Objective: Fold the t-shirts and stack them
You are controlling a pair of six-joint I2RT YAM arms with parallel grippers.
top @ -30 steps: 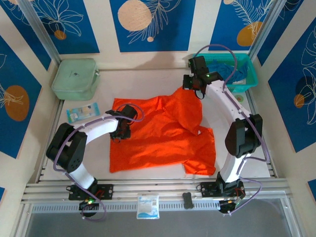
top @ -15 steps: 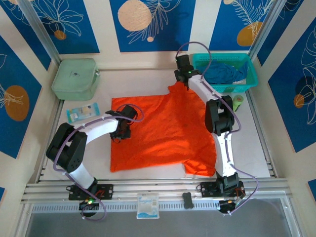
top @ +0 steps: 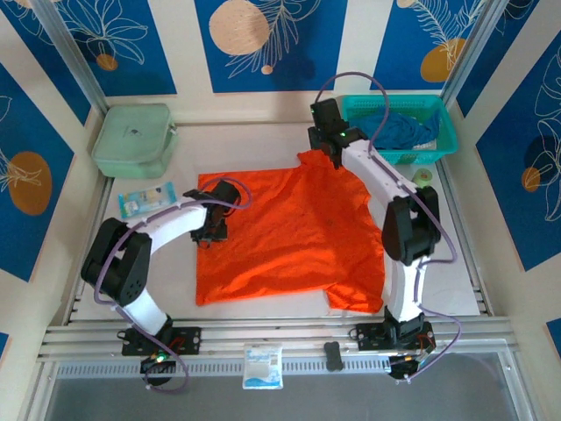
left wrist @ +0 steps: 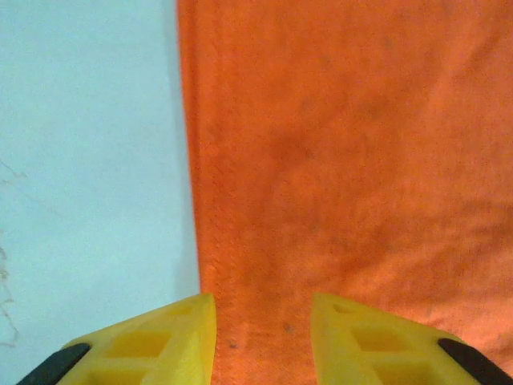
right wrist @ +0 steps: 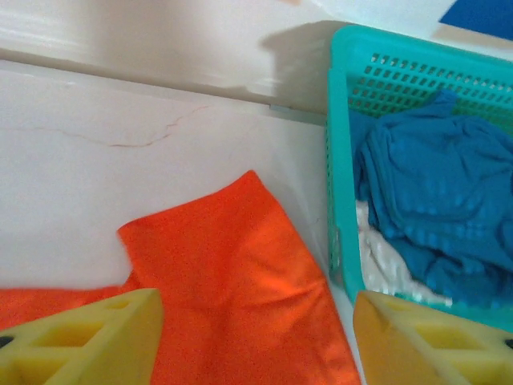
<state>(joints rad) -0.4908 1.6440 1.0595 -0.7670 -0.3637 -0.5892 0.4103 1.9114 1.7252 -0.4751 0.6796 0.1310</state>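
no legible text anywhere

Jaws apart over orange t-shirt (left wrist: 345, 160) edge; table (left wrist: 88, 160) beside.

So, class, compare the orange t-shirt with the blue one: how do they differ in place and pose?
The orange t-shirt lies spread nearly flat on the table; the blue t-shirt sits crumpled in the teal basket. Only the blue one has white cloth beside it. Both are soft cloth, neither folded yet.

Bright even light, soft shadows, mild blur.
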